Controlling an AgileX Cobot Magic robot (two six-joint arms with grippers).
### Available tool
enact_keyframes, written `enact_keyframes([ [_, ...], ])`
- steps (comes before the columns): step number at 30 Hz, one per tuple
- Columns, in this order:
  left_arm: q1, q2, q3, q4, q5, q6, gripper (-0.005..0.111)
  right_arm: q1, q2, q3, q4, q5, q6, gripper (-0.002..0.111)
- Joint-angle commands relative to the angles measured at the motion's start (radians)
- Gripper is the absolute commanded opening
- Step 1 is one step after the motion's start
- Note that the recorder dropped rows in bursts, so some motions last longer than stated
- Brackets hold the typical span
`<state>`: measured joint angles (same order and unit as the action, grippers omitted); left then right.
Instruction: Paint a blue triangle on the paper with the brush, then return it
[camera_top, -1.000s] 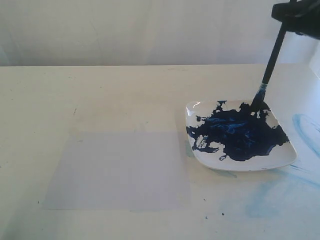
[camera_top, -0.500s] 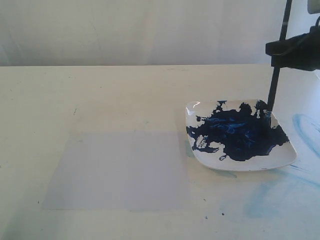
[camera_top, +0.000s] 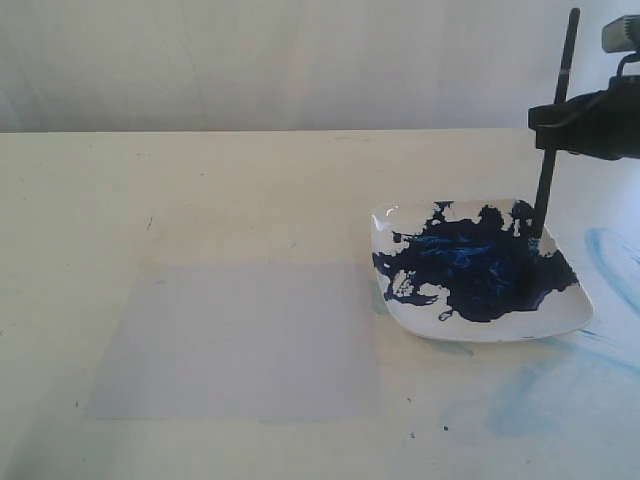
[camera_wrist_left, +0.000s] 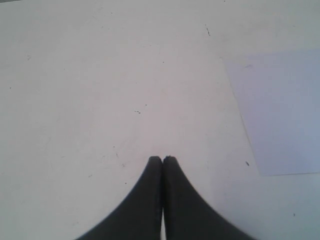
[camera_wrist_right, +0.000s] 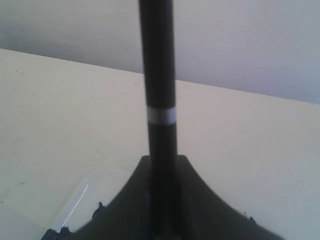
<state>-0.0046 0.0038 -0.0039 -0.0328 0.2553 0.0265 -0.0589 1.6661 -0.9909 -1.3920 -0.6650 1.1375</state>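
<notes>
Exterior: the right gripper (camera_top: 552, 125) clamps the one brush (camera_top: 543, 195) upright, its tip in the paint (camera_top: 480, 275) on the one plate (camera_top: 390, 225), probably to load it. The one paper (camera_top: 240, 340) beside the plate is blank, with no triangle. Left wrist: the left gripper (camera_wrist_left: 162, 161) is pressed closed and empty, the plate unseen. Right wrist: the jaws grasp the brush above the plate's corner.

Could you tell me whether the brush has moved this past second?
Yes. The brush has swung upright, and its tip has shifted from the far rim of the plate deeper into the paint.
</notes>
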Motion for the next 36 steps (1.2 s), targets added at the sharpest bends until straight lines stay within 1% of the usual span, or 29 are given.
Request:
enact_keyframes([
  [1,0.002,-0.004,0.004,-0.011,-0.001,0.001,0.0,-0.011,0.002,0.004,0.011,0.015,-0.012,0.0],
  [6,0.002,-0.004,0.004,-0.011,-0.001,0.001,0.0,-0.011,0.002,0.004,0.025,0.013,-0.014,0.0],
  [12,0.002,-0.004,0.004,-0.011,-0.001,0.001,0.0,-0.011,-0.02,0.004,0.148,0.002,-0.1,0.0],
  [20,0.002,-0.004,0.004,-0.011,-0.001,0.001,0.0,-0.011,0.022,0.004,0.163,0.018,-0.108,0.0],
  [27,0.002,-0.004,0.004,-0.011,-0.001,0.001,0.0,-0.011,0.049,0.004,0.163,0.068,-0.108,0.0],
  [32,0.002,-0.004,0.004,-0.011,-0.001,0.001,0.0,-0.011,0.036,0.004,0.17,0.032,-0.108,0.0],
  [36,0.002,-0.004,0.004,-0.011,-0.001,0.001,0.0,-0.011,-0.02,0.004,0.192,-0.01,-0.129,0.0],
])
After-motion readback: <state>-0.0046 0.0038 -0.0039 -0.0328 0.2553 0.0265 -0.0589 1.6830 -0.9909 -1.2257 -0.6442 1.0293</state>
